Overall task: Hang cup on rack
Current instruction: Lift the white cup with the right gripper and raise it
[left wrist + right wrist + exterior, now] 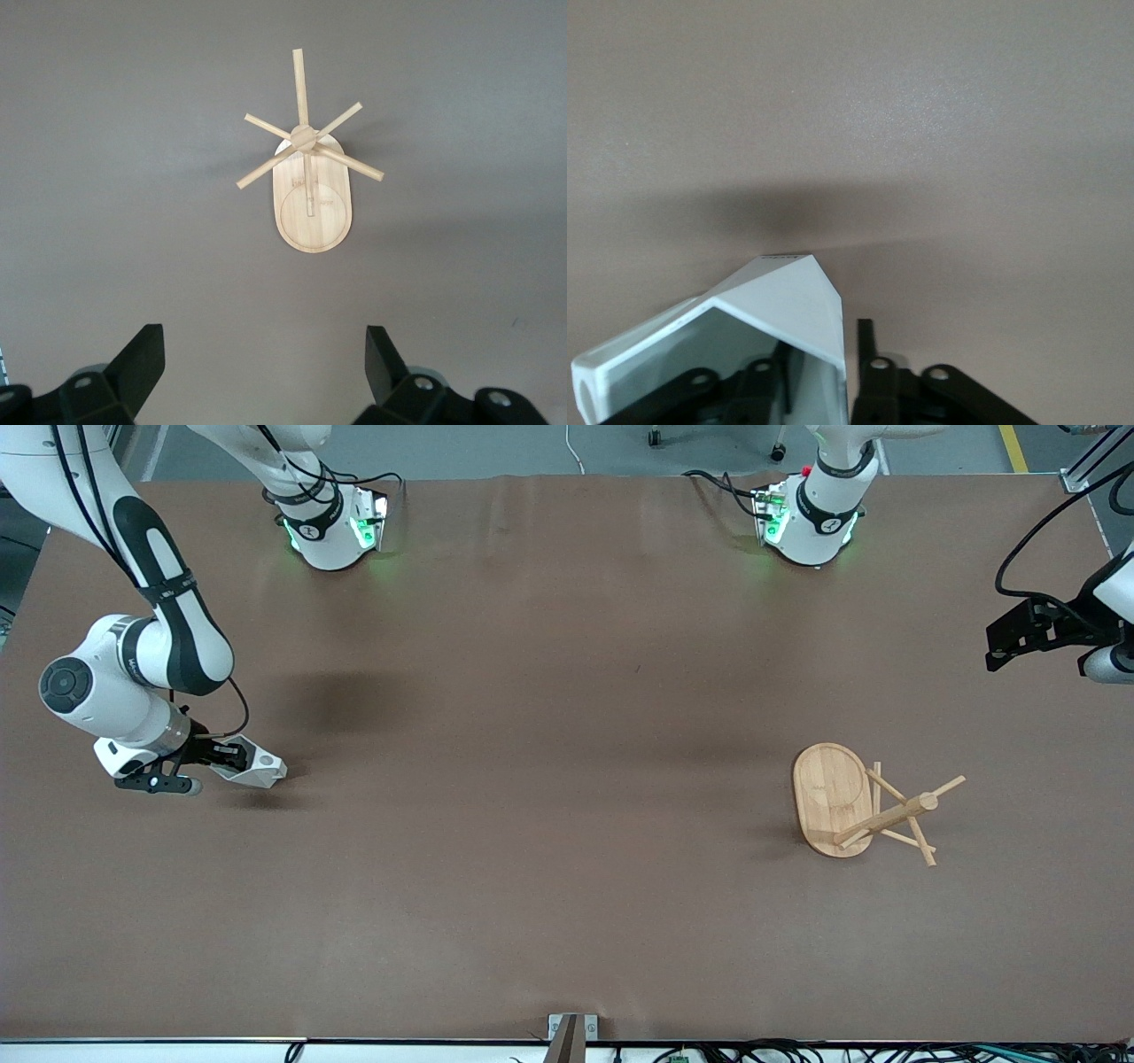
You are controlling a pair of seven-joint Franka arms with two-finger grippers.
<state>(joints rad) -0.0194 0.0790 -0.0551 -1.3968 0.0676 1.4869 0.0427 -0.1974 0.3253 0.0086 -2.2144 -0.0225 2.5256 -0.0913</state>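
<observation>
From the front you see the right gripper (pixel 232 757) closing on the cup (pixel 257 767) at its end of the table, the rack (pixel 864 804) standing toward the left arm's end. Your left wrist view shows the left gripper (pixel 266 363) spread wide and empty above the rack (pixel 310 181). Your right wrist view shows one finger (pixel 866 354) outside the cup (pixel 775 305) wall (the other inside).

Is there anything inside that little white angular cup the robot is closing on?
The small matte white faceted cup looks empty; only one finger of the right gripper reaches inside, closing on its wall. The bottom is hidden from view.
</observation>
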